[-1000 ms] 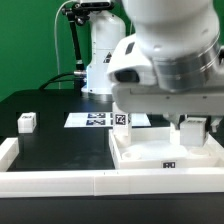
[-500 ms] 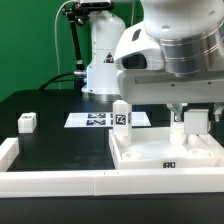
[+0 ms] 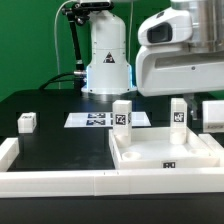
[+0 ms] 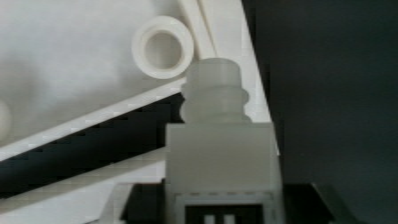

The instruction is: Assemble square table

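Exterior view: black tabletop (image 3: 60, 145) before green wall (image 3: 30, 40); jaws apparently clamp a leg (image 4: 222, 150).

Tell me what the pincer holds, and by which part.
A leg, clamped by the pincer at its tagged block end; the peg tip sticks out free.

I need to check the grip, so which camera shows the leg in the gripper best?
The wrist view: the held leg fills it, stepped tip and all, clamped in the gripper. The exterior view shows only a white block at its right edge, below the arm.
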### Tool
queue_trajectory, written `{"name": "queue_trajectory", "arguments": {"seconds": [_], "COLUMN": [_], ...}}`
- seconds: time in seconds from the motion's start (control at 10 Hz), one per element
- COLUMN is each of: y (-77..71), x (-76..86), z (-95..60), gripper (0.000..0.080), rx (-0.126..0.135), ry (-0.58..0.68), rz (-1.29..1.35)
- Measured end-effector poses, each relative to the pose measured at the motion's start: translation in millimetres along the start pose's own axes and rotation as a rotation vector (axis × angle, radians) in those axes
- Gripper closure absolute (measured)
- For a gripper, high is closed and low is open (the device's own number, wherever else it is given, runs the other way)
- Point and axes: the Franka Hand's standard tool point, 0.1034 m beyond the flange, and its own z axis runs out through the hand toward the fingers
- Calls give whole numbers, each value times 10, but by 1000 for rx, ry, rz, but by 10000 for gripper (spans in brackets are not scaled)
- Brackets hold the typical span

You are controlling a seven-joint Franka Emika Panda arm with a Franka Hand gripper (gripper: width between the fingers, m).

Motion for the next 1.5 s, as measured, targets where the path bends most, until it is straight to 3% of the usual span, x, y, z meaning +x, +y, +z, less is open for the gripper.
{"name": "queue_trajectory", "arguments": {"seconds": [0.3, 0.7, 0.9, 1.0, 1.5], "y": [-93, -264, -112, -45, -31], "x": [42, -49, -55, -40, -50], "z": [15, 38, 8, -20, 5], "gripper": [512, 511, 511, 511, 511], "rx": [49, 98, 41, 24, 21], "ry": [221, 482, 492, 494, 488], "rz": [10, -59, -218, -261, -266]}}
